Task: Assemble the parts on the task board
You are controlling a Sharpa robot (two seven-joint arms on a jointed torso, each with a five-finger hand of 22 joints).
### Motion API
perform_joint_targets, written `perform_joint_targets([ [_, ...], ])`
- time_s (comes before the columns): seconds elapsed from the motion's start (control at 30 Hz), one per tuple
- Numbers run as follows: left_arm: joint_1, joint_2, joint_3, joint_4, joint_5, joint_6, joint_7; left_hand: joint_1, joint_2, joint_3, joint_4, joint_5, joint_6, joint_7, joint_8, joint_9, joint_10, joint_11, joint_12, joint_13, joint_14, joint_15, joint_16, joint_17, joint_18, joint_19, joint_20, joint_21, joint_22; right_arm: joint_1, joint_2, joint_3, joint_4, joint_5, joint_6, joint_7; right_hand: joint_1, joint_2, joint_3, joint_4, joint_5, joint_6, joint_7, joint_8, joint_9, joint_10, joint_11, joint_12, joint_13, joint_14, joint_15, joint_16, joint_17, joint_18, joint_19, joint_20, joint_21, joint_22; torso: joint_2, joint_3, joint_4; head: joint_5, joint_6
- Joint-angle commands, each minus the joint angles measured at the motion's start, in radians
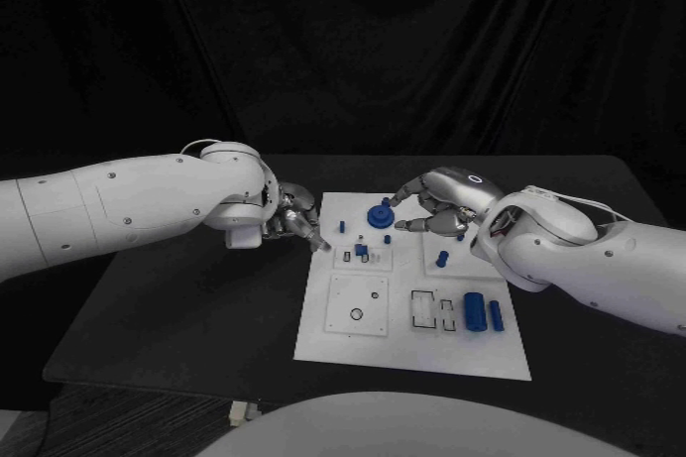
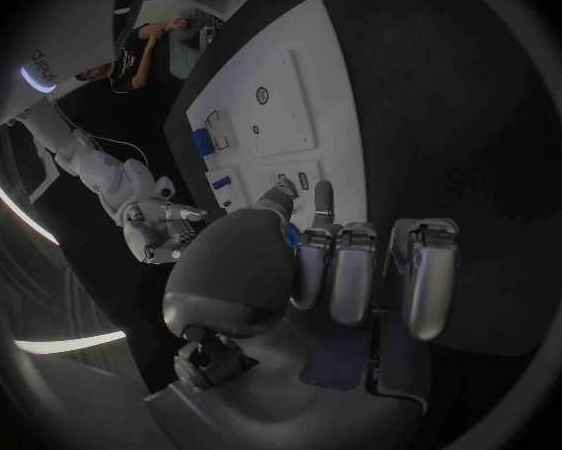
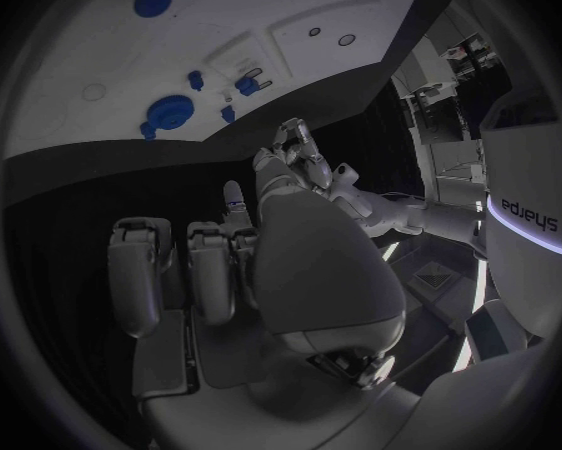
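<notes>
The white rectangular task board [image 1: 414, 353] lies mid black tabletop [image 1: 186, 318], a round blue gear part [image 1: 381, 216] standing near its far edge. The left robot hand [image 1: 297, 222] hovers at the board's far left corner, fingers closed, holding nothing. The right robot hand [image 1: 436, 207] is just beside the gear; I cannot tell whether it grips it.

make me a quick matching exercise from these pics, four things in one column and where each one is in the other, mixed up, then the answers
Things
1. left robot hand
2. right robot hand
3. blue gear
4. two long blue parts

Places (head view)
A. near right corner of the board
B. at the board's far left edge
C. far end of the board, between the robot hands
D. over the board's far right part

Pairs: 1-B, 2-D, 3-C, 4-A
</notes>
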Motion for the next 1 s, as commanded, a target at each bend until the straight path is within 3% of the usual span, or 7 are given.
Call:
perform_joint_targets([
  [0.03,0.003,-0.006,0.001,0.005,0.006,-0.021,0.100,-0.010,-0.003,-0.004,0.012,0.000,-0.009,0.002,0.012,0.006,0.103,0.007,-0.001,0.263,0.106,0.007,0.003,0.263,0.005,0.069,0.006,0.006,0.234,-0.007,0.032,0.001,-0.022,-0.064,0.049,-0.086,-0.007,-0.013,0.015,0.001,0.017,-0.003,0.001,0.020,0.007,0.103,0.003,-0.001,0.263,0.101,0.000,0.003,0.263,-0.008,0.090,-0.004,0.013,0.253,0.001,-0.0024,0.0013,0.001,0.000],
  [0.07,0.003,-0.009,0.001,0.006,0.006,-0.023,0.106,-0.009,-0.003,-0.006,0.013,0.002,-0.011,0.002,0.015,0.008,0.103,0.006,-0.001,0.263,0.106,0.007,0.003,0.263,0.005,0.069,0.006,0.006,0.234,-0.010,0.046,0.001,-0.029,-0.070,0.054,-0.093,-0.009,-0.014,0.018,0.001,0.020,-0.001,0.000,0.025,0.009,0.103,0.003,-0.001,0.263,0.101,0.001,0.003,0.263,-0.008,0.090,-0.004,0.012,0.253,0.001,-0.0010,0.0006,0.002,0.000],
  [0.2,0.003,-0.014,0.001,0.009,0.006,-0.026,0.112,0.007,-0.003,-0.010,0.014,0.017,-0.019,0.000,0.029,0.013,0.103,0.005,-0.001,0.263,0.106,0.007,0.003,0.263,0.006,0.065,0.006,0.002,0.231,-0.020,0.081,0.001,-0.049,-0.087,0.069,-0.115,-0.020,-0.021,0.030,0.003,0.038,0.002,0.000,0.048,0.018,0.103,0.005,-0.001,0.263,0.101,0.002,0.003,0.263,-0.010,0.094,-0.003,0.018,0.255,0.002,-0.0054,0.0030,-0.002,0.000],
  [0.3,0.003,-0.016,0.001,0.008,0.006,-0.025,0.115,0.007,-0.003,-0.010,0.014,0.017,-0.020,0.000,0.030,0.014,0.103,0.005,-0.001,0.263,0.106,0.007,0.003,0.263,0.007,0.063,0.006,0.000,0.229,-0.030,0.107,0.001,-0.065,-0.097,0.091,-0.139,-0.032,-0.027,0.033,0.007,0.038,-0.006,0.001,0.055,0.021,0.103,0.007,-0.001,0.263,0.101,0.004,0.003,0.263,-0.010,0.094,-0.002,0.018,0.255,0.002,-0.0033,0.0018,0.000,0.000],
  [0.43,0.003,-0.016,0.001,0.008,0.006,-0.019,0.111,0.010,0.001,-0.010,0.018,0.018,-0.023,0.000,0.032,0.014,0.103,0.006,-0.001,0.263,0.106,0.007,0.003,0.263,0.008,0.059,0.006,-0.003,0.226,-0.040,0.133,0.001,-0.083,-0.104,0.115,-0.161,-0.055,-0.033,0.040,0.015,0.028,-0.015,0.003,0.072,0.030,0.103,0.012,-0.001,0.263,0.101,0.008,0.003,0.263,-0.011,0.095,0.001,0.020,0.256,0.002,-0.0039,0.0017,0.004,0.000],
  [0.57,0.003,-0.017,0.001,0.009,0.006,-0.017,0.106,0.011,0.004,-0.013,0.023,0.014,-0.026,0.001,0.035,0.014,0.103,0.008,-0.001,0.263,0.106,0.008,0.003,0.263,0.009,0.055,0.007,-0.007,0.223,-0.052,0.154,0.001,-0.099,-0.108,0.138,-0.178,-0.066,-0.036,0.044,0.018,0.022,-0.018,0.004,0.083,0.035,0.103,0.015,-0.001,0.263,0.101,0.010,0.003,0.263,-0.011,0.095,0.003,0.021,0.256,0.002,-0.0117,0.0024,-0.002,0.000],
  [1.0,0.003,-0.010,0.001,0.005,0.006,-0.009,0.095,0.015,0.007,-0.013,0.025,0.013,-0.027,0.001,0.037,0.013,0.103,0.008,-0.001,0.263,0.106,0.009,0.003,0.263,0.011,0.050,0.007,-0.011,0.219,-0.070,0.191,0.001,-0.137,-0.118,0.154,-0.184,-0.072,-0.037,0.047,0.020,0.021,-0.022,0.005,0.088,0.037,0.103,0.016,-0.001,0.263,0.101,0.011,0.003,0.263,-0.011,0.096,0.004,0.022,0.257,0.002,-0.0124,0.0020,-0.012,0.000],
])
